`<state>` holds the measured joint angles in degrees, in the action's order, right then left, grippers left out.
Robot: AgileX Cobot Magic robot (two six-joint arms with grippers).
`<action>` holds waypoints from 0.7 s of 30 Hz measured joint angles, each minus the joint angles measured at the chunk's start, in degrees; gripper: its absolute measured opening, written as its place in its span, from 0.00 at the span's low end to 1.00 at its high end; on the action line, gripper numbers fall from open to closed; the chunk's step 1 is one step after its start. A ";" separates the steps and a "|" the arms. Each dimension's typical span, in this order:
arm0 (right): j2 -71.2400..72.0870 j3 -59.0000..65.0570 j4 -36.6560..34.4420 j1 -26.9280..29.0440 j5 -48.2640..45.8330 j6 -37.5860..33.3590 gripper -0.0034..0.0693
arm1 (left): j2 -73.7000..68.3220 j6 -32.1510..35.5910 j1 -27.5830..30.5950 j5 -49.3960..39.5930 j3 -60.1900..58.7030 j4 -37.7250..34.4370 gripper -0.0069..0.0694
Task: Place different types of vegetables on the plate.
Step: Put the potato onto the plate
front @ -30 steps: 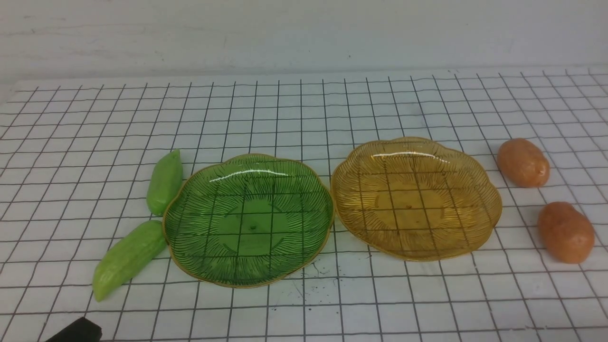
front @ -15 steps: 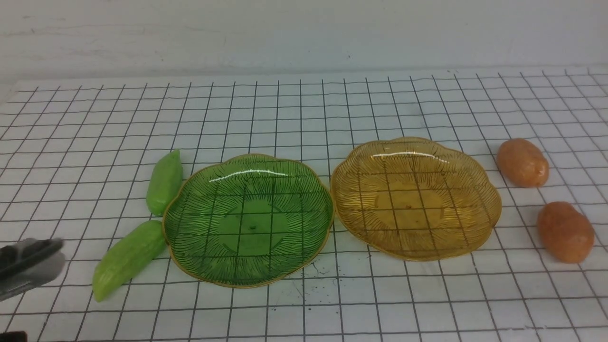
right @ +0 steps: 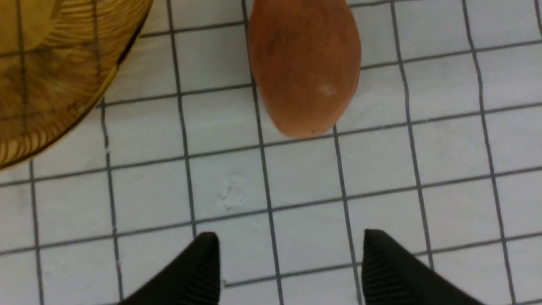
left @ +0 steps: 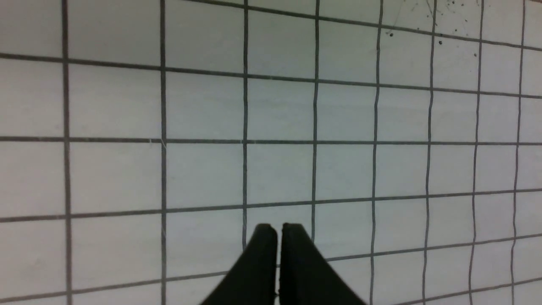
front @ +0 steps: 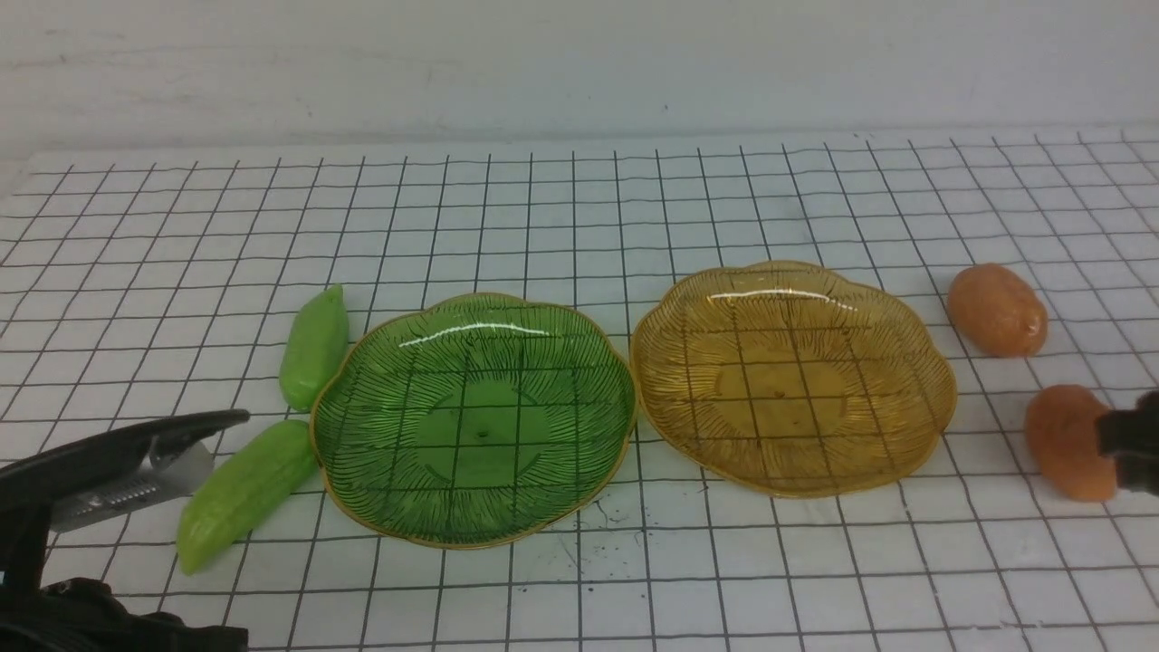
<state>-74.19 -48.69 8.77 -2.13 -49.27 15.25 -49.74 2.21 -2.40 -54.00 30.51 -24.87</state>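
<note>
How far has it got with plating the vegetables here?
Done: nothing; the green plate and amber plate are both empty. In hand: the right pincer is open, facing the nearer potato without touching it; the left pincer is shut near the nearer cucumber, holding nothing. Left: all four vegetables, including the far cucumber and far potato, lie on the table.

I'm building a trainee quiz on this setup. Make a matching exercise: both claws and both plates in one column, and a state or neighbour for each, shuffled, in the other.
1 left claw
2 right claw
3 green plate
4 amber plate

A beside the far potato
B shut
C beside the far cucumber
D open

Pairs: 1-B, 2-D, 3-C, 4-A
</note>
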 joint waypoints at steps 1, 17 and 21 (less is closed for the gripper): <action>-0.61 -0.32 0.48 0.00 0.15 0.58 0.70 | 0.00 0.00 0.00 0.00 0.00 0.00 0.09; -21.23 -6.16 9.18 0.00 9.40 13.21 0.93 | 0.00 0.00 0.00 0.06 0.00 0.00 0.09; -24.49 -6.20 11.40 0.00 11.55 14.32 0.93 | 0.00 0.00 0.00 0.06 0.00 0.00 0.09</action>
<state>-98.67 -54.90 20.18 -2.13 -37.72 29.57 -49.74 2.21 -2.40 -53.93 30.51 -24.87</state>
